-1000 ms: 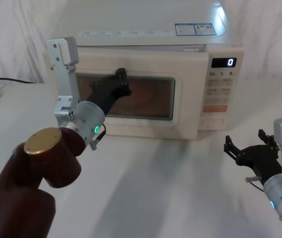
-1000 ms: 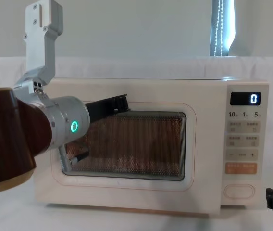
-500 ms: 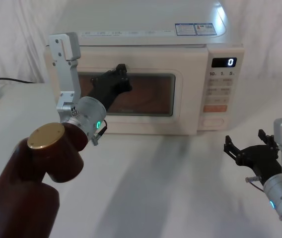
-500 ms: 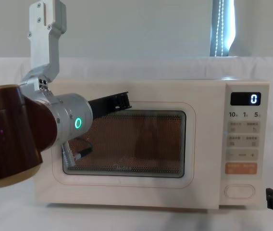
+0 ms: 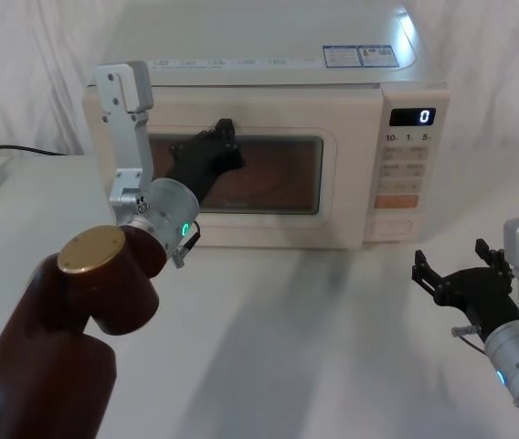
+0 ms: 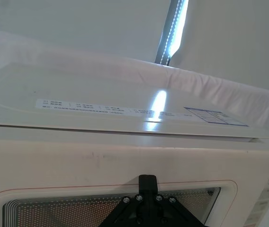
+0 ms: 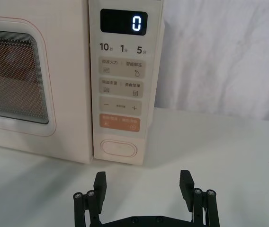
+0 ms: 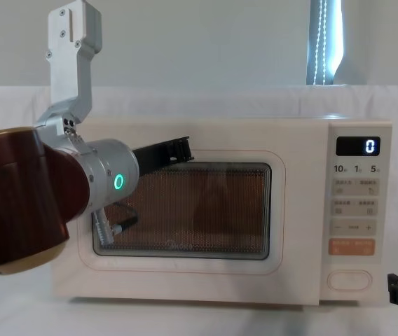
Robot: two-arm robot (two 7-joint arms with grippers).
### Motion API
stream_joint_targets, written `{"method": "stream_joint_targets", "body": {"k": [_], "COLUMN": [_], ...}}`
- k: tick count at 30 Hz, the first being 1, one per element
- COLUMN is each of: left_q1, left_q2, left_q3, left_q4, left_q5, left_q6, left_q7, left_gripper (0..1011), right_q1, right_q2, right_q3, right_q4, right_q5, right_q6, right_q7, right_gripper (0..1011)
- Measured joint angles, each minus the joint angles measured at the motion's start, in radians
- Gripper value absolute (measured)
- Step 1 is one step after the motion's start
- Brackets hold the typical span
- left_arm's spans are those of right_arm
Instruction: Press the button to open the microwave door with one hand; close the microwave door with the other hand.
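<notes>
Microwave door (image 5: 241, 174) looks not quite flush w/ body: closing step about done. Left gripper (image 5: 226, 146) against door, finger state can't tell. Right gripper (image 7: 144, 182) spread, empty. Next: push door shut, then retract left.

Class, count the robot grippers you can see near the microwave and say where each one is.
2. The left gripper is against the microwave door, by the window's upper left. The right gripper hovers low over the table, right of the microwave.

We count one microwave (image 5: 269, 155) with one microwave door (image 5: 232, 224), one button (image 7: 119, 149), one orange key (image 7: 120, 122), one display (image 7: 123, 22), and two tools: left tool (image 5: 225, 146), right tool (image 7: 143, 182)
</notes>
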Motion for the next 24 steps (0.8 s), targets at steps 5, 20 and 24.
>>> {"method": "stream_joint_targets", "body": {"k": [5,20,24], "left_q1": [-0.002,-0.010,-0.012], "left_q2": [-0.005,-0.014,-0.017], "left_q3": [-0.005,-0.017,-0.019], "left_q4": [0.004,0.022,0.025], "left_q5": [0.007,0.025,0.029], "left_q6": [0.001,0.003,0.002], "left_q7": [0.000,0.001,-0.001], "left_gripper": [0,0,0], "right_q1": [0.000,0.000,0.000], "right_q2": [0.000,0.000,0.000], "right_q3": [0.000,0.000,0.000], "right_q4": [0.000,0.000,0.000], "right_q5": [0.000,0.000,0.000], "right_q6": [0.000,0.000,0.000], "right_q7": [0.000,0.000,0.000], "right_gripper": [1002,1002,1002]}}
